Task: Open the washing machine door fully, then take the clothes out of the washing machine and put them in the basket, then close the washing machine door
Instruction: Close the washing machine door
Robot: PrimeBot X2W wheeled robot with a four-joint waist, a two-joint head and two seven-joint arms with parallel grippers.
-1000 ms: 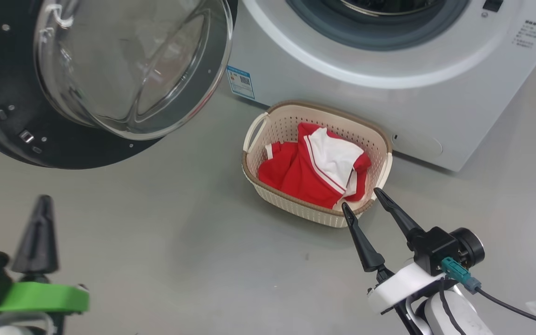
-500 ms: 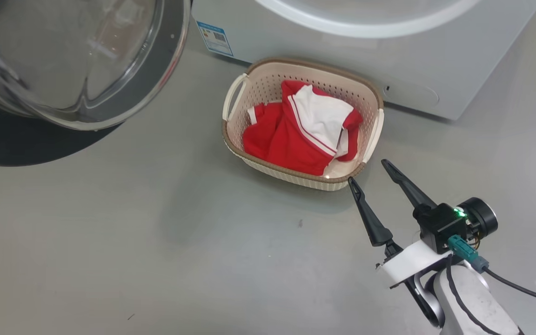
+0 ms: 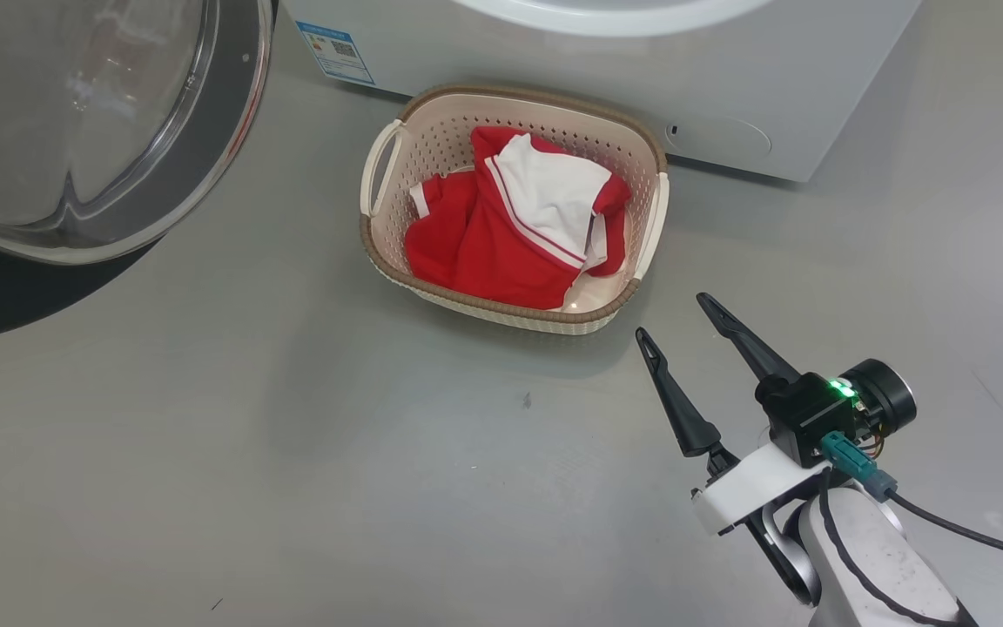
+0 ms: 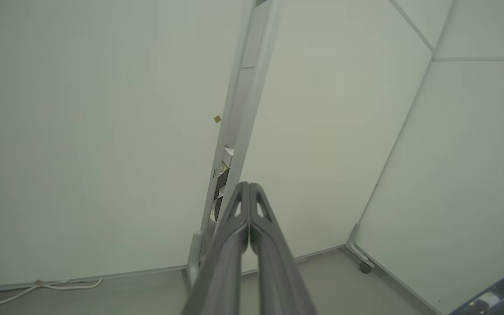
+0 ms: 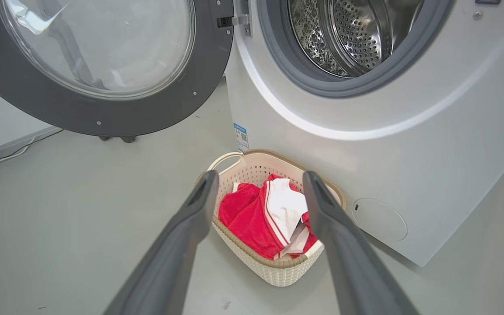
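The cream basket (image 3: 384, 261) stands on the floor against the white washing machine (image 3: 606, 70), and the red and white clothes (image 3: 484, 244) lie bunched inside it. My right gripper (image 3: 671, 316) hovers open, with nothing in it, just off the basket's near right corner. In the right wrist view its fingers (image 5: 190, 218) frame the basket (image 5: 274, 271) and the clothes (image 5: 247, 218). The washing machine door (image 5: 103, 57) is swung wide to the left, and the steel drum (image 5: 352, 35) looks bare where it shows. My left gripper (image 4: 248, 187) is shut on nothing and points at pale wall panels.
Bare grey floor (image 3: 292, 453) spreads in front of the basket and under the door (image 3: 75, 131). A white cable (image 5: 2, 157) runs along the wall foot at the left. The left wrist view shows a gap between wall panels (image 4: 230, 144).
The head camera has swung, so the washer, door and basket have slid up and left in its picture, and the left gripper has passed out of it. The right gripper stays open by the basket.
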